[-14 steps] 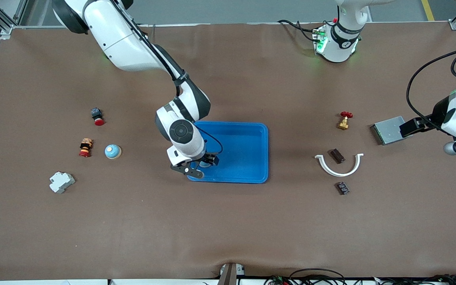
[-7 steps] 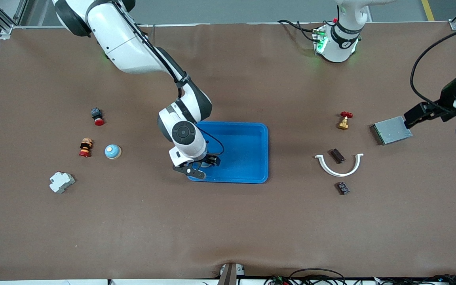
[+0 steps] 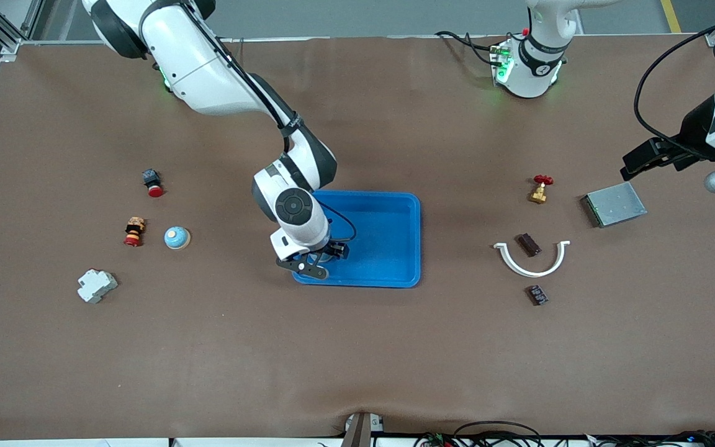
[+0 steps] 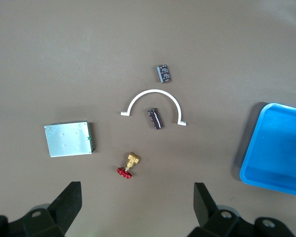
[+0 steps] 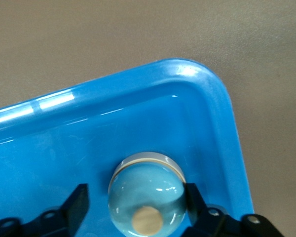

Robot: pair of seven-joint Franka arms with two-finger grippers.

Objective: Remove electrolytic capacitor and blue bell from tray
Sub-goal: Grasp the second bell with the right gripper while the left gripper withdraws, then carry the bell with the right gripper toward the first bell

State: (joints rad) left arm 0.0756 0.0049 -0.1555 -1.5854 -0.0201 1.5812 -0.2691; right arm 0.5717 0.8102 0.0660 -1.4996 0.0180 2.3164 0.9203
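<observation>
A light-blue bell (image 5: 147, 193) with a tan knob sits in a corner of the blue tray (image 3: 395, 239), which also shows in the right wrist view (image 5: 138, 89). My right gripper (image 3: 315, 261) is low over that corner, and its open fingers (image 5: 79, 200) flank the bell with a gap on one side. A second light-blue bell (image 3: 177, 238) stands on the table toward the right arm's end. A dark cylindrical capacitor (image 3: 528, 244) lies inside a white arc (image 3: 532, 268); it also shows in the left wrist view (image 4: 155, 119). My left gripper (image 3: 640, 160) is open and empty, high over the table near a metal box (image 3: 615, 204).
A dark block (image 3: 537, 295) lies nearer the front camera than the arc. A brass valve with a red handle (image 3: 540, 188) stands beside the metal box. A red push-button (image 3: 152, 182), a red and yellow part (image 3: 134, 231) and a white breaker (image 3: 96, 285) lie near the second bell.
My left gripper has moved off the metal box, away from the front camera. My right gripper has shifted slightly toward the left arm's end over the tray corner.
</observation>
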